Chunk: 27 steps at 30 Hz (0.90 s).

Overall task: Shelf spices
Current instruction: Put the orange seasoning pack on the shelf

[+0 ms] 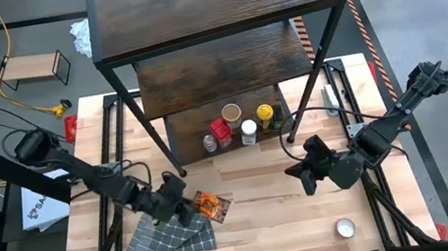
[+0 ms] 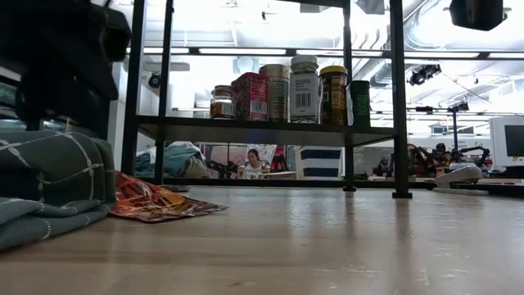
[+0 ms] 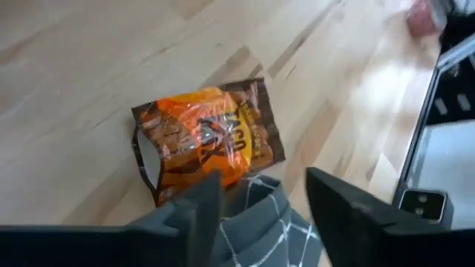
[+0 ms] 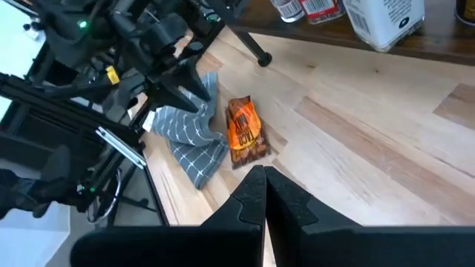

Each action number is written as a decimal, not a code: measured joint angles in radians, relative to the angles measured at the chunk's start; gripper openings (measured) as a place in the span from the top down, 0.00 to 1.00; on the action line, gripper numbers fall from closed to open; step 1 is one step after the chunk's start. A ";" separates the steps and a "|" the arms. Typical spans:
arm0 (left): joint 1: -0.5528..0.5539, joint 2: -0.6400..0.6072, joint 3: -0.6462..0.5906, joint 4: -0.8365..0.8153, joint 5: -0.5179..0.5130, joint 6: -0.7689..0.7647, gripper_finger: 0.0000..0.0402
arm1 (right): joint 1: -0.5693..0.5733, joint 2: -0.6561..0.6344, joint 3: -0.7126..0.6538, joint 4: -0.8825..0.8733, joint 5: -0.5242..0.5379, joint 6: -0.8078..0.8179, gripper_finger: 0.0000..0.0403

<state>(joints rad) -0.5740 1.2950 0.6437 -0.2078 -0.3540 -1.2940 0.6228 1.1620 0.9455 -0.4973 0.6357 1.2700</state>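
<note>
Light-wood counter under a workshop ceiling, shelf at its far edge

The spices stand grouped on the lowest board, apparently already stowed; one small tin sits alone near the front edge; the left end effector, fingers partly open, hovers over the grey checked cloth beside an orange packet, likely its next pick; the right end effector, fingers pressed together and empty, waits mid-counter.

From up top I can't read the labels on the small spice jars on the dark wood shelf, and the shelf's upper boards hide its back rows. The grey checked cloth lies right beside the orange snack packet.
</note>
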 joint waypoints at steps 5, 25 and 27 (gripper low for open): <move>0.064 0.000 0.000 -0.004 0.155 0.040 0.36 | 0.006 0.003 0.000 -0.023 0.001 -0.090 1.00; 0.130 0.082 0.000 -0.058 0.165 -0.039 0.29 | 0.080 0.004 0.000 -0.193 0.015 -0.102 1.00; 0.138 0.115 0.000 -0.042 0.165 -0.039 0.29 | 0.080 0.004 0.000 -0.195 0.015 -0.101 1.00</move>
<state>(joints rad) -0.4359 1.4101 0.6437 -0.2495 -0.1890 -1.3331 0.7033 1.1660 0.9455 -0.6918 0.6510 1.1694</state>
